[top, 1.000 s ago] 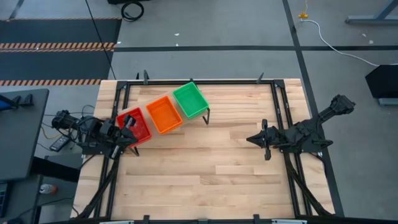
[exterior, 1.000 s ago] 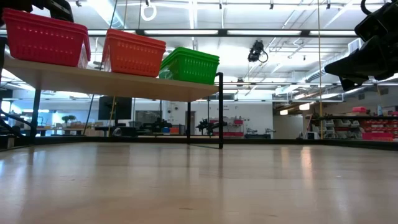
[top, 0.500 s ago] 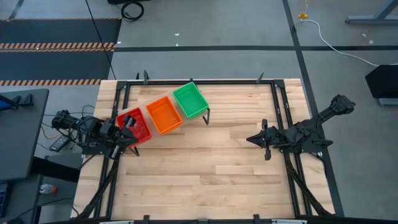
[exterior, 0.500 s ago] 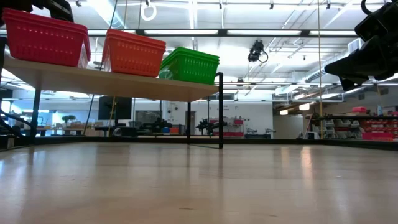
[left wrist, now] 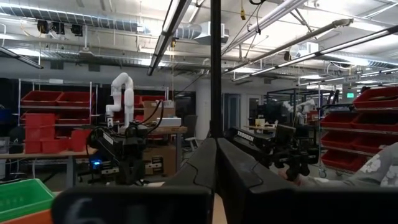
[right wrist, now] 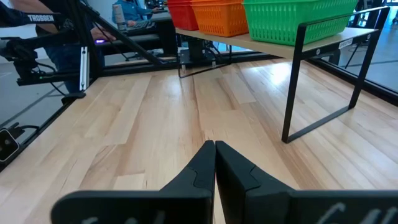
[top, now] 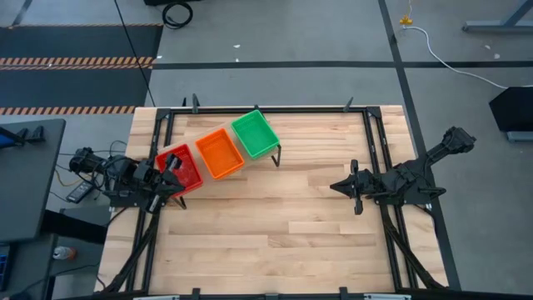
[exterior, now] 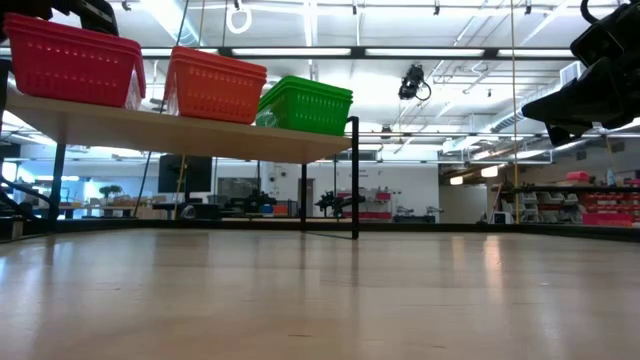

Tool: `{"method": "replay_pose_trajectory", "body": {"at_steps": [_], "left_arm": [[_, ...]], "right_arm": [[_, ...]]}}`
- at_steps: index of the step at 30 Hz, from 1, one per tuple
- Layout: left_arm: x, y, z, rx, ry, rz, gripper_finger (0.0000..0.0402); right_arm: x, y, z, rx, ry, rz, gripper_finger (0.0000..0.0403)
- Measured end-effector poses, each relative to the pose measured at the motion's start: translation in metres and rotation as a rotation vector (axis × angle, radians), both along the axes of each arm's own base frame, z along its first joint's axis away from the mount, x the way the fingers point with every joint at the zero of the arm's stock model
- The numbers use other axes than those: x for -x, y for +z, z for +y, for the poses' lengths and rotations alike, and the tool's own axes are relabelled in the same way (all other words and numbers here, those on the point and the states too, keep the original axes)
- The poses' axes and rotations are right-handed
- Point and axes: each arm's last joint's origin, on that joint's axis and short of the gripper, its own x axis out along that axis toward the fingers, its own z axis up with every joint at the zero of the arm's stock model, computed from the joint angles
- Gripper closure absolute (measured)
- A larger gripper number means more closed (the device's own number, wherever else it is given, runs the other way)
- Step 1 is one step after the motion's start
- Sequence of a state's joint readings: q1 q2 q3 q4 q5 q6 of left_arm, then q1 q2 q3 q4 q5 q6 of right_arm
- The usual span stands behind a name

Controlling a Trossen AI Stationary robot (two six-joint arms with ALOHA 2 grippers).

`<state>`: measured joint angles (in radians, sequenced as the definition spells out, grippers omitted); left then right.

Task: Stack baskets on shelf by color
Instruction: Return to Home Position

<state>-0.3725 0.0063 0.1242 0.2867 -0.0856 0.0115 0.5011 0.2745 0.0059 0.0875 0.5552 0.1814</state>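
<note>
The shelf (exterior: 200,135) stands on the far left part of the counter (top: 275,225), set at a slant, and carries all the baskets in three stacks sorted by colour. The red baskets (top: 190,173) sit at the end nearest the left arm, the orange baskets (top: 220,153) in the middle and the green baskets (top: 253,133) at the far end. The stacks stand just beside one another in a row along the plank. From counter height each stack shows as nested trays sitting upright on the plank, above thin black legs.

The left gripper (top: 172,169) hangs at the counter's left edge, over the near corner of the red baskets, and its wrist view shows the fingers (left wrist: 205,165) pressed together with nothing between them. The right gripper (top: 354,187) hovers over bare counter on the right side, well apart from the shelf, pointing toward it. Its fingers (right wrist: 205,162) are also pressed together and hold nothing
</note>
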Motion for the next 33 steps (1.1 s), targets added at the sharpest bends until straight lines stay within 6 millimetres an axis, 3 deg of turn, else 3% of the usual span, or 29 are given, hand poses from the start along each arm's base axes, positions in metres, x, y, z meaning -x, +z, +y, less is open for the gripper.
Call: {"method": "replay_pose_trajectory", "body": {"at_steps": [33], "left_arm": [[0.0, 0.0, 0.0, 0.0, 0.0, 0.0, 0.0371]], "right_arm": [[-0.0001, 0.0009, 0.0001, -0.057, -0.008, -0.012, 0.0385]]}}
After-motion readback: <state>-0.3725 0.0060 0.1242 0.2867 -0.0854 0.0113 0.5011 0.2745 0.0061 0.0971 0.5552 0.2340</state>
